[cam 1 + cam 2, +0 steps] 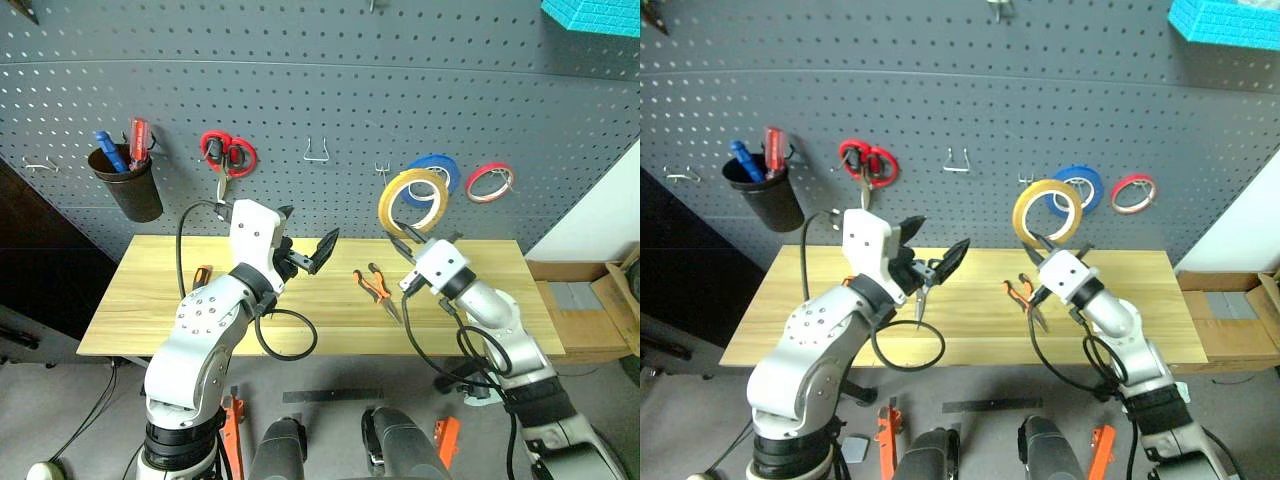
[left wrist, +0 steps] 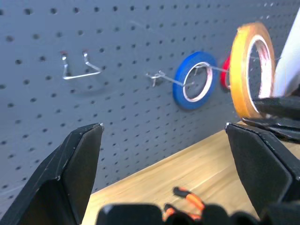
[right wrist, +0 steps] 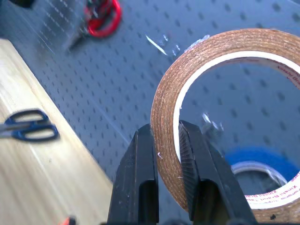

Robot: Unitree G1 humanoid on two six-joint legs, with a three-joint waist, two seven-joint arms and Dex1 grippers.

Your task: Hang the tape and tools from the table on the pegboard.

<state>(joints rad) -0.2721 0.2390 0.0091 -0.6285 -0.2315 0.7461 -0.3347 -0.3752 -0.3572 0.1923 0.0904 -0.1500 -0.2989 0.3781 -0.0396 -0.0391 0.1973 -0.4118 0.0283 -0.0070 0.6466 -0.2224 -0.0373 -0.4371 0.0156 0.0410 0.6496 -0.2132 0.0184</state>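
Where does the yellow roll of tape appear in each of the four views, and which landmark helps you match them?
Left eye view: yellow tape, right of centre, before the pegboard, gripped by the right gripper.
Right eye view: right of centre, again raised above the table.
Left wrist view: at the right edge, seen nearly edge-on.
Right wrist view: large, right of centre, pinched between the fingers.
Shared landmark: the blue roll hanging beside or behind it.

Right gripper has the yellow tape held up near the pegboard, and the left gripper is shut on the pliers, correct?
Not quite. The left gripper is open and holds nothing, as the left wrist view shows; the pliers lie on the table. The right gripper does hold the yellow tape near the pegboard.
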